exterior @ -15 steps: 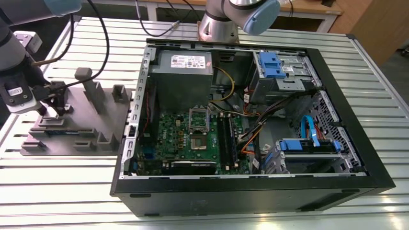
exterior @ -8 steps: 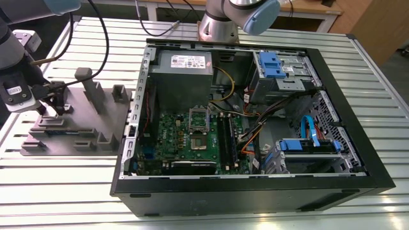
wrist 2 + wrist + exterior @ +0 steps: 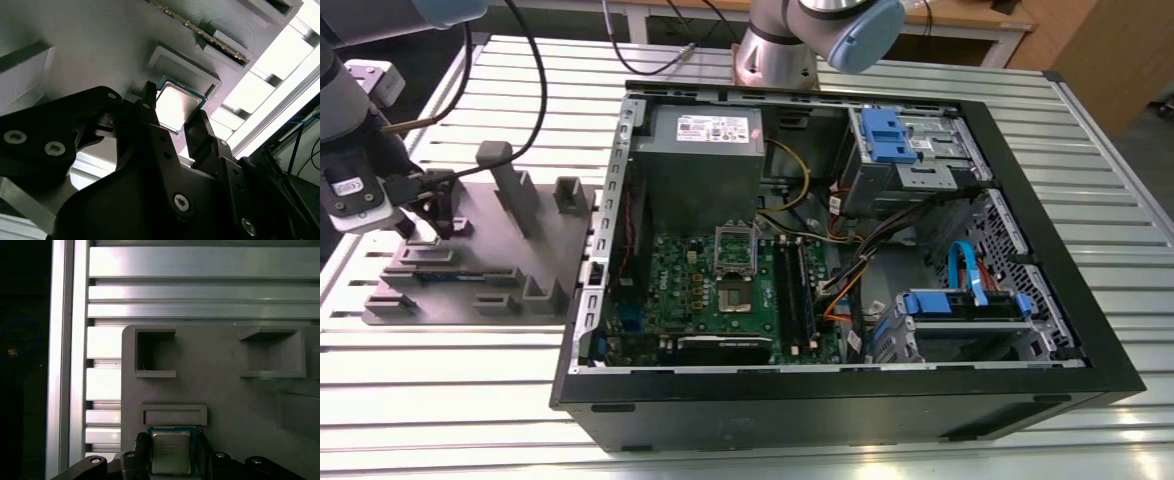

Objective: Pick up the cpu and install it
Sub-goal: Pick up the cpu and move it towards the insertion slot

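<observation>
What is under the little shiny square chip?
The cpu lies flat on the grey holder tray, beside a raised grey ledge. The bit of tray right beneath is covered by the chip, so it cannot be seen.

A table (image 3: 454,400) of ribbed, silvery aluminium slats lies beneath the gripper (image 3: 434,228) and spreads out on every side of it, with bright light glaring off the slats. Well away from the gripper, past the table's far edge, stand a white-framed wooden bench (image 3: 961,12) and a wooden cabinet panel (image 3: 1107,50), with dark floor (image 3: 1158,150) beside them.
</observation>
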`<state>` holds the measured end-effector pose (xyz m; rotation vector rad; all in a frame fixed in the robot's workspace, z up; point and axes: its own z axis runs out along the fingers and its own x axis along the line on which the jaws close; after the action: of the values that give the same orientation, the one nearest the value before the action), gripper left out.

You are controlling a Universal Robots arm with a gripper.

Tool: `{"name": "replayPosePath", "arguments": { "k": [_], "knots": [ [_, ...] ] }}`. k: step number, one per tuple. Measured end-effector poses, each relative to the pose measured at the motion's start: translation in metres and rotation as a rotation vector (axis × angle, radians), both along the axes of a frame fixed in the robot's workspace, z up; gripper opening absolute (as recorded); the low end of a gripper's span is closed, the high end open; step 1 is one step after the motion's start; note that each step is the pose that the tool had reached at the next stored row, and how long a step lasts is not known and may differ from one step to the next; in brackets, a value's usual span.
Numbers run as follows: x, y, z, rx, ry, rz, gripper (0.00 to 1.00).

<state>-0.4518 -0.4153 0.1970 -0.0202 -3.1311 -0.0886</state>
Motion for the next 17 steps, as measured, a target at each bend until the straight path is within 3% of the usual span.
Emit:
{"name": "replayPosePath", "arguments": {
  "k": [17],
  "knots": [
    [0.0000, 0.0000, 0.0059, 0.0000, -0.0001, 0.000, 0.47]
  ]
}}
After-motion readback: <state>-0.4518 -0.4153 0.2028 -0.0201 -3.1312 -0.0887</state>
